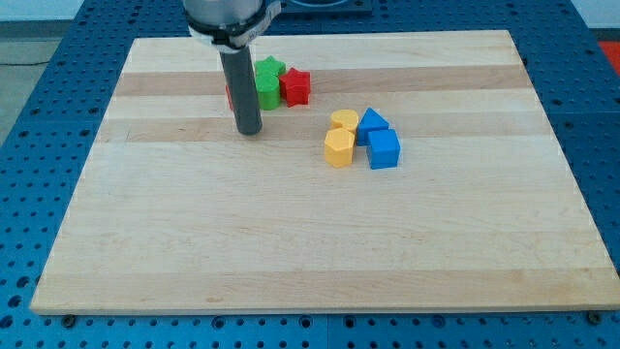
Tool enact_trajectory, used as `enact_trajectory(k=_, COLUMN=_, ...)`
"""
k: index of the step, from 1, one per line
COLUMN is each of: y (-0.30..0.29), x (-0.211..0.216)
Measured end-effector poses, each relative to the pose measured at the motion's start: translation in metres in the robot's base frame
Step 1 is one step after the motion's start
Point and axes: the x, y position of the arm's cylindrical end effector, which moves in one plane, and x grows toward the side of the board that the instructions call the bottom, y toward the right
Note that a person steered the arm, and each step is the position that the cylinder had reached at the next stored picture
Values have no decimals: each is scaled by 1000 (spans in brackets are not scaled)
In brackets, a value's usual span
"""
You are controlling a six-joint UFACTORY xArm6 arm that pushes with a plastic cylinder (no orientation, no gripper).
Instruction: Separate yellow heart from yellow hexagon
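Pale wooden counter (291, 242) on blue pegboard (39, 97).
Two yellow, two blue, two green, two red blocks near the top edge; no claw, my tip (250, 130) holds nothing.

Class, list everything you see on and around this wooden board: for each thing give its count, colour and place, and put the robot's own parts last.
yellow heart: one, yellow, board centre, touching the hexagon below it.
yellow hexagon: one, yellow, just below the heart.
blue blocks: two, blue, right of the yellow pair; the upper one looks triangular, the lower cube-like.
green blocks: two, green, near the view's top, shape unclear.
red block: one, red, right of the green; another red sliver shows behind the rod.
wooden board: one, light wood.
blue perforated table: one, surrounding the board.
my tip: one, dark rod end, left of the yellow pair, apart from it.
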Motion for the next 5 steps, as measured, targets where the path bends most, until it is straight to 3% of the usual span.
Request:
enact_trajectory(k=1, y=23, x=24)
enact_trajectory(k=3, y=95, x=23)
enact_trajectory(k=5, y=114, x=-22)
